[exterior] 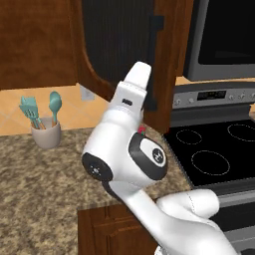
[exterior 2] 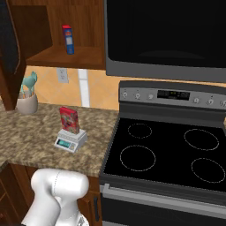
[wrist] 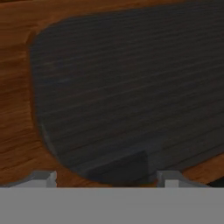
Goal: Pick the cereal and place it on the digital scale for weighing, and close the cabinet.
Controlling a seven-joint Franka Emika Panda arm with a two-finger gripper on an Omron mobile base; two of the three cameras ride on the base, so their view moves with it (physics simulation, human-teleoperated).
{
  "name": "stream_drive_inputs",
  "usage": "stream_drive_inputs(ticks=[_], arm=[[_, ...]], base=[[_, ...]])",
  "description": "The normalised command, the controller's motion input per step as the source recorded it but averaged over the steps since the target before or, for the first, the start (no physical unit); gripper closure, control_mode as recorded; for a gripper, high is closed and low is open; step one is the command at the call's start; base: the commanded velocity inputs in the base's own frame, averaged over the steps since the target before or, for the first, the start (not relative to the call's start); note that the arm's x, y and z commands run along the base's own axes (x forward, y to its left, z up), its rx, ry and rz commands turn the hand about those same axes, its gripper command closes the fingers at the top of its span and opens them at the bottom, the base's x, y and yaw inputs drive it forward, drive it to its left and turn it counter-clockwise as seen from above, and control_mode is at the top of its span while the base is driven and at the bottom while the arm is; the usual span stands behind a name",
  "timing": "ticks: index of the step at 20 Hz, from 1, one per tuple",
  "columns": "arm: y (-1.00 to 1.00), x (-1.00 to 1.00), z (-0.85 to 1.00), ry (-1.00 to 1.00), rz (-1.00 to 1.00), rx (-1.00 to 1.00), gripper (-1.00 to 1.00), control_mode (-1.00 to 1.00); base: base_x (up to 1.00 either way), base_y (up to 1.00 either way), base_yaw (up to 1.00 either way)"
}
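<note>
**Cereal on scale; cabinet door standing open**

The cereal [exterior 2: 69,119] is standing upright on the digital scale [exterior 2: 70,141], its picture side facing the camera in the right base view. The scale is sitting flat on the speckled desk [exterior 2: 31,137], near the desk's front edge and just left of the black stove [exterior 2: 167,150].

Further left on the desk, a pale cup of teal utensils [exterior 2: 27,102] is resting close to the back wall.

Above, the cabinet [exterior 2: 66,55] is showing an open shelf, with a red, blue and yellow box [exterior 2: 68,39] standing upright on it. The cabinet door [exterior: 124,50] is swung outward, its dark glass pane and black bar handle [exterior: 155,57] facing the left base camera.

The arm [exterior: 130,149] is reaching up in front of the door in the left base view, hiding most of the scale; a sliver of red is peeking past its wrist.

In the hand view the claw [wrist: 106,178] is facing the door's dark pane [wrist: 131,87] at close range. Its tips are standing wide apart, holding nothing.
</note>
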Motion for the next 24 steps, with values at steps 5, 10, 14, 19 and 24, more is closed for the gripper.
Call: stream_drive_inputs(ticks=[5, 10, 14, 19, 24], arm=[[-1.0, 0.16, 0.18, 0.01, 0.03, 0.09, -1.0, -1.0], [-1.0, 0.02, 0.17, 0.0, 0.06, 0.08, -1.0, -1.0], [-1.0, 0.27, 0.06, 0.0, 0.07, 0.05, -1.0, -1.0], [-0.95, 0.59, 0.0, 0.0, 0.11, 0.06, -1.0, -1.0], [-0.59, 0.82, 0.0, 0.0, 0.07, 0.02, -1.0, -1.0]], base=[[0.0, 0.0, 0.0], [0.0, 0.0, 0.0], [0.0, 0.0, 0.0], [0.0, 0.0, 0.0], [0.0, 0.0, 0.0]])
